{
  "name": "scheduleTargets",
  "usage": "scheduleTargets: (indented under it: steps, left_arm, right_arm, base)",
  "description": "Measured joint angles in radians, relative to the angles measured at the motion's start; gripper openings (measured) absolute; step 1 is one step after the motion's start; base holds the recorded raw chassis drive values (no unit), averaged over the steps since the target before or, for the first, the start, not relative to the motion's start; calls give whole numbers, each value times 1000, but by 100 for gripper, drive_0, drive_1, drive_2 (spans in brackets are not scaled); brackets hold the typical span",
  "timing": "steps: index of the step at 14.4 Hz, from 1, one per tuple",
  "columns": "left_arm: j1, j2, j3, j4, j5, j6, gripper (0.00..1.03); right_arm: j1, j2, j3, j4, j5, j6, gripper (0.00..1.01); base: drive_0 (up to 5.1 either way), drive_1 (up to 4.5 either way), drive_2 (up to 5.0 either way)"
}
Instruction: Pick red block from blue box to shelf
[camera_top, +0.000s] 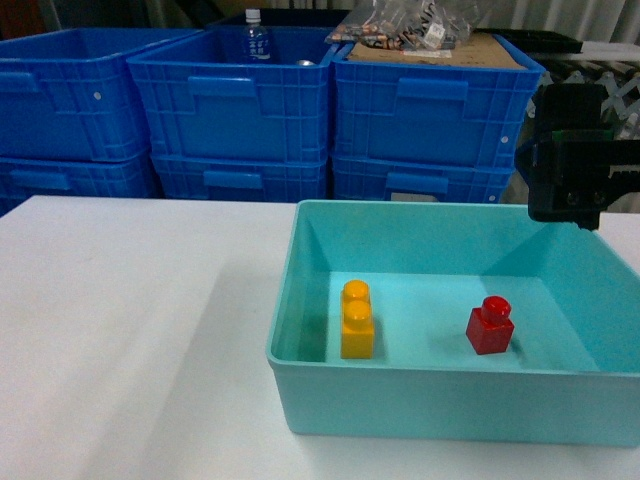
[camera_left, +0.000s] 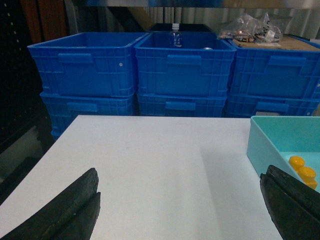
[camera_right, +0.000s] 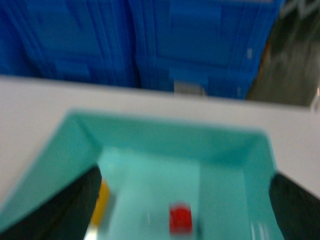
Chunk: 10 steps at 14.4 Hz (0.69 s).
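While both hands gape empty: one red block (camera_top: 490, 325), one yellow brick (camera_top: 357, 319), one blue box (camera_top: 440, 405).

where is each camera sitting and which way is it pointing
head: on the robot, slanting down at the blue box holding the red block and yellow brick; right arm shows.
left wrist: low over the white table, facing the crates; left gripper fingers wide apart.
right wrist: above the box, looking down, blurred; right gripper fingers apart.
shared: all show box, crates and yellow brick.
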Motion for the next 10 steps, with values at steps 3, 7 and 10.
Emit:
scheduleTargets:
  steps: [3, 7, 10]
  left_arm:
    - [0, 0, 0, 0, 0, 0, 98]
    - [0, 0, 0, 0, 0, 0, 98]
    - [0, 0, 0, 0, 0, 0, 98]
  right_arm:
    - [-33, 72, 134, -76, -63, 43, 98]
    - [-58, 347, 407, -485, -277, 158, 98]
    - [-70, 495, 568, -556, -284, 151, 98]
  base:
    - [0, 0, 0]
    - [0, 0, 0]
    - [0, 0, 0]
